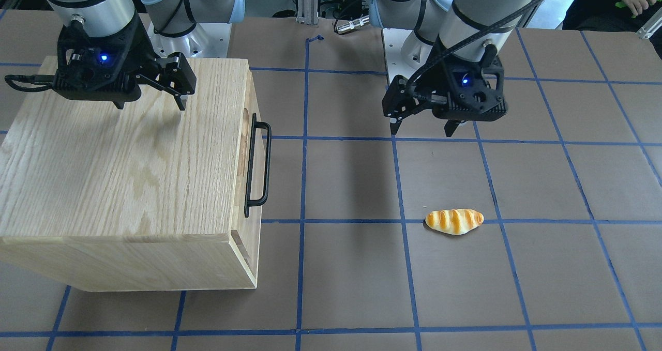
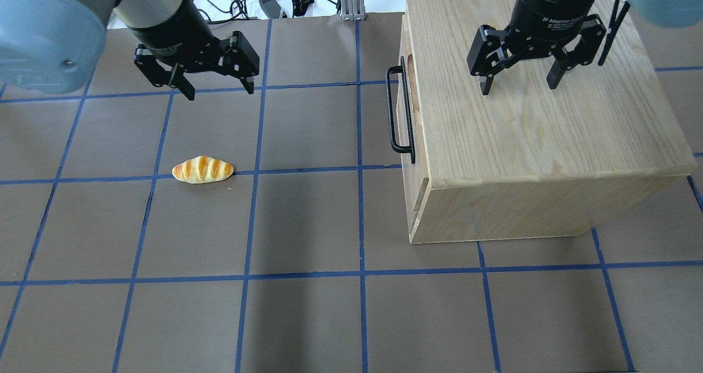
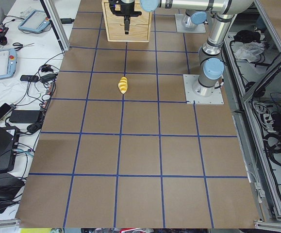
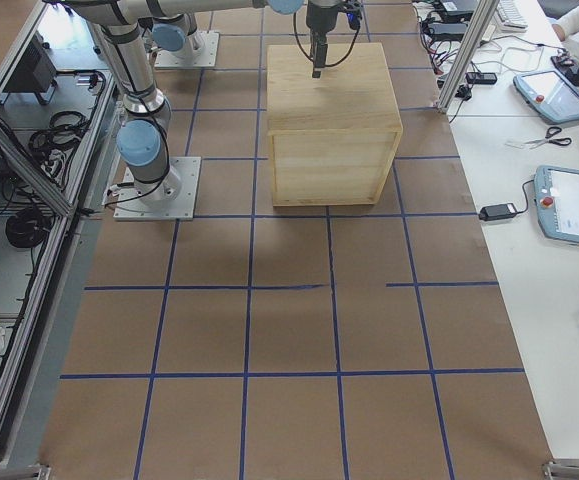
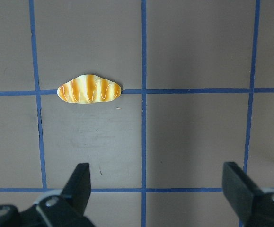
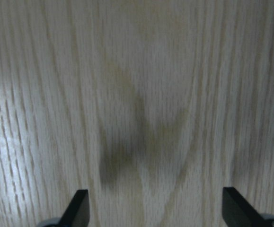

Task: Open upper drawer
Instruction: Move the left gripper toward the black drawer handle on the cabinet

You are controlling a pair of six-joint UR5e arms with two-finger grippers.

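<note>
From across the desk, the right pincer hangs spread and empty over the cabinet; the upper drawer sits shut toward the right edge. Overhead, the left pincer gapes empty, apart from the roll.

Open table surface is seen in front of the black bar handle, and a gap is left between that bar and the upper drawer front. One loose thing, a bread roll, is found well apart, on the side of the left gripper. The right gripper is held spread above the cabinet top, apart from the wood.
</note>
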